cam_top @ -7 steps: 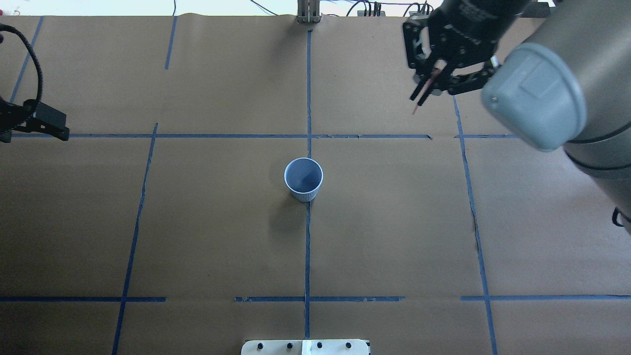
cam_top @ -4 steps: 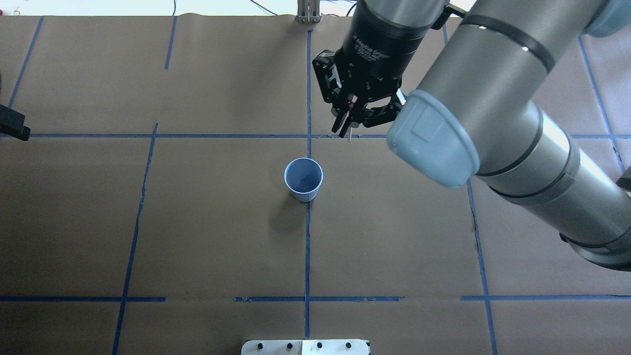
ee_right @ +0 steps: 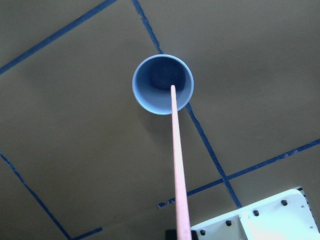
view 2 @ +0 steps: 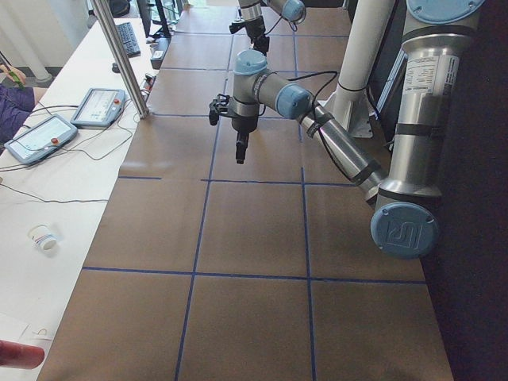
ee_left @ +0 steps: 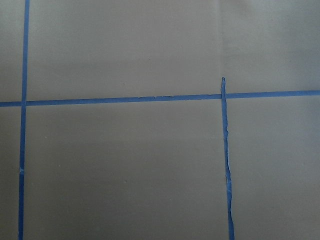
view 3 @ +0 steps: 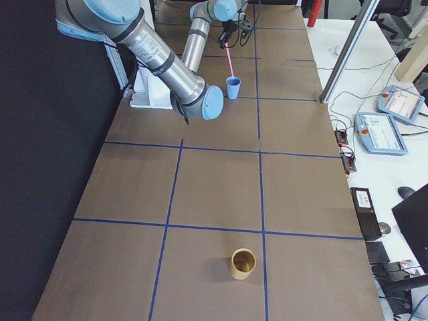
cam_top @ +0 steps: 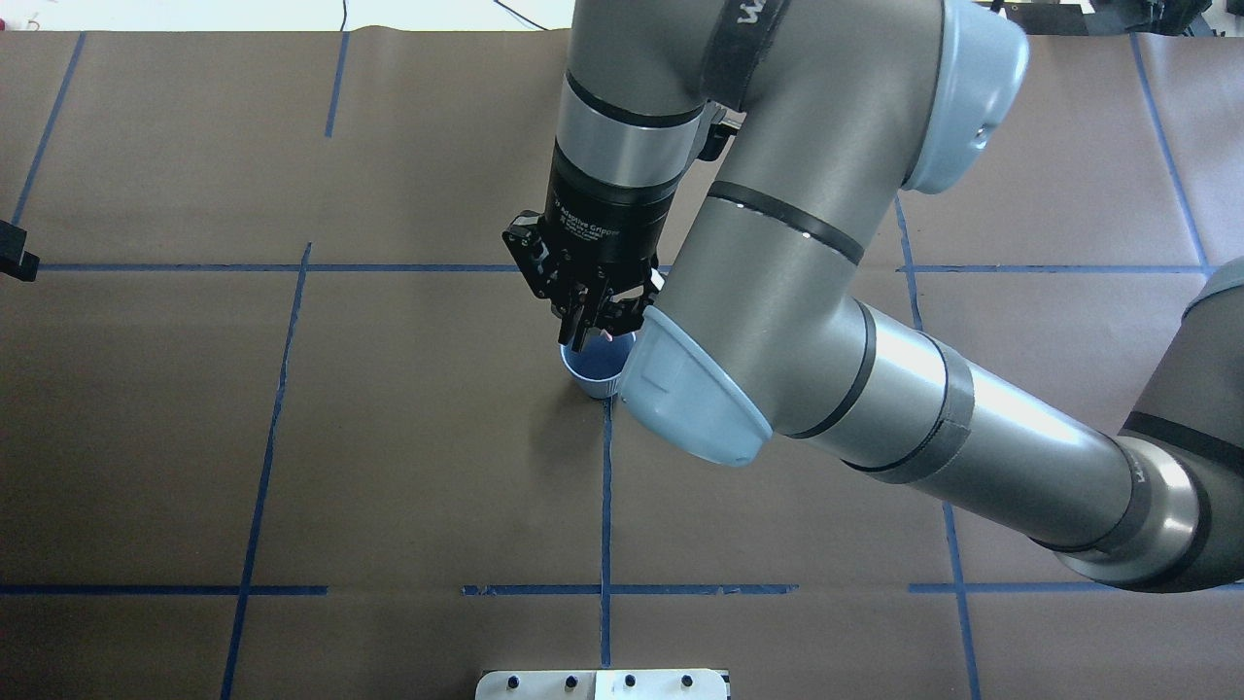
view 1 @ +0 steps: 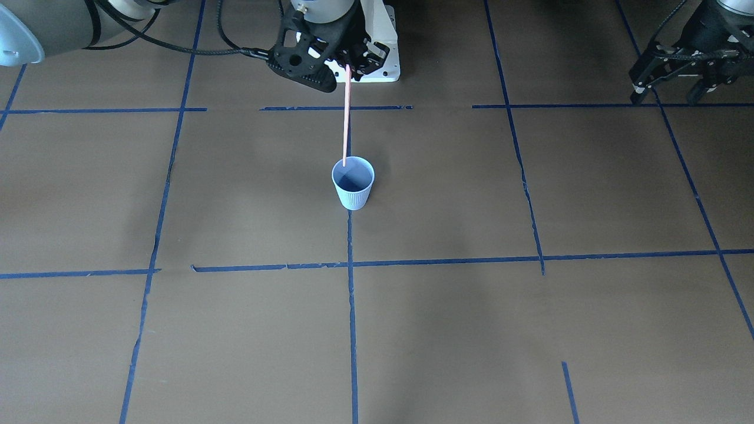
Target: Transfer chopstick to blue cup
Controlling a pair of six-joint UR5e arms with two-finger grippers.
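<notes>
The blue cup (view 1: 353, 184) stands upright at the table's middle on a blue tape line; it also shows in the right wrist view (ee_right: 150, 92), the exterior right view (view 3: 233, 87) and, partly hidden by the arm, the overhead view (cam_top: 591, 372). My right gripper (view 1: 347, 66) (cam_top: 587, 329) is shut on the top of the pink chopstick (view 1: 346, 118) (ee_right: 177, 160) (view 3: 230, 60). The chopstick hangs nearly upright, its lower tip over the cup's mouth near the rim. My left gripper (view 1: 668, 97) hovers open and empty far off at the table's left side.
The brown paper table cover carries a grid of blue tape lines. A white mount plate (cam_top: 603, 683) sits at the robot's edge. A brown cup (view 3: 243, 263) stands at the table's right end. Teach pendants (view 3: 394, 120) lie on the side bench.
My right arm has swung from the far right to the table's middle with the chopstick, and it now stands over the cup. The left gripper has drawn further off the left edge.
</notes>
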